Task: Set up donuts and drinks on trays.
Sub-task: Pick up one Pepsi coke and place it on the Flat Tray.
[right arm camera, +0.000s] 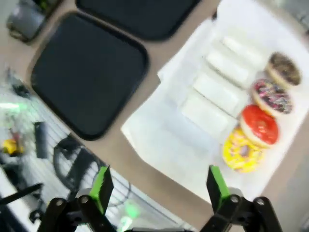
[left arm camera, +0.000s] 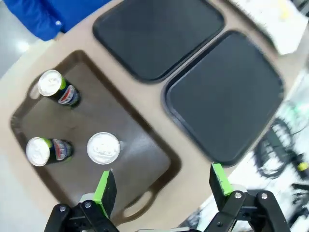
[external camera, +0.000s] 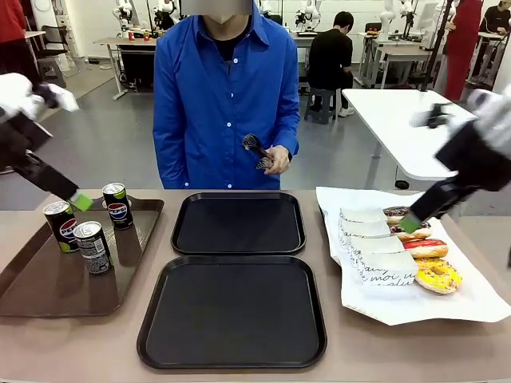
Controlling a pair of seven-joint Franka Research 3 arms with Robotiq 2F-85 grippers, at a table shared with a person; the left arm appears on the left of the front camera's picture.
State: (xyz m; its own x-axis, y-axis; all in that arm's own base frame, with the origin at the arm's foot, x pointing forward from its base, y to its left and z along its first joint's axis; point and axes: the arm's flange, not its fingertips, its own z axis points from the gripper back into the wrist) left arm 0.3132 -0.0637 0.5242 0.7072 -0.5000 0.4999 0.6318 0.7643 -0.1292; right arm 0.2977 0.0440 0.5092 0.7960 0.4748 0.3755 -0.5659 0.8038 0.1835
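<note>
Three black Pepsi cans [external camera: 118, 206] [external camera: 60, 226] [external camera: 93, 247] stand upright on a long brown tray [external camera: 48, 283]. My left gripper [external camera: 78, 202] hovers open just above them; the left wrist view looks down on the can tops [left arm camera: 103, 147] at its left. Two black square trays, far [external camera: 238, 223] and near [external camera: 233, 313], lie bare in the middle. Several donuts [external camera: 437, 276] beside white sleeves [external camera: 375, 255] rest on white paper at the right. My right gripper [external camera: 411, 224] hangs open over them, holding nothing. The right wrist view shows the yellow [right arm camera: 243, 145] and red [right arm camera: 259, 124] donuts below.
A person in a blue shirt [external camera: 227, 96] stands at the far edge, holding black tongs [external camera: 257, 150] in one hand. The white paper [external camera: 447, 307] under the donuts stops short of the table's right side. A bare strip of table [external camera: 80, 343] runs along the front edge.
</note>
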